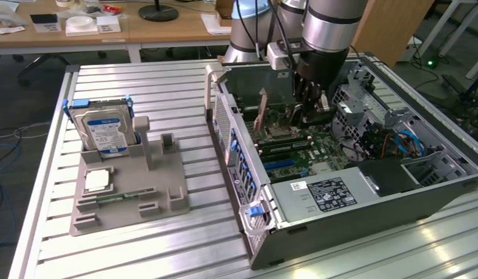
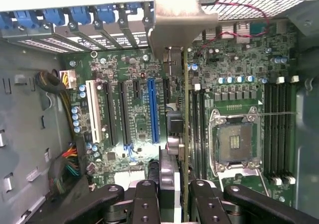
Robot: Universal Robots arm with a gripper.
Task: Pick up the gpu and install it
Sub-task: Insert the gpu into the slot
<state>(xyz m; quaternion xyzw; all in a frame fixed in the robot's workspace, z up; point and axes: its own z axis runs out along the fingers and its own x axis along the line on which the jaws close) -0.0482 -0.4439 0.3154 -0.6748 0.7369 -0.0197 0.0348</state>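
A: What does the gripper (image 2: pixel 174 194) hold?
B: It's clenched on the gpu (image 2: pixel 184 109), edge-on above the motherboard (image 2: pixel 132 67). Beneath it a blue slot (image 2: pixel 151 109) lies beside the card; the CPU socket (image 2: pixel 234 142) flanks the other side.

I'm on a robotics lab/workshop rig: alu slotted bench (image 1: pixel 146 81), opened PC case (image 1: pixel 425 192), cluttered wooden desks (image 1: pixel 169 29) behind, loose cables (image 1: pixel 6 139) on floor.

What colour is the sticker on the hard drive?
The sticker is blue and white, clearest in the exterior view.
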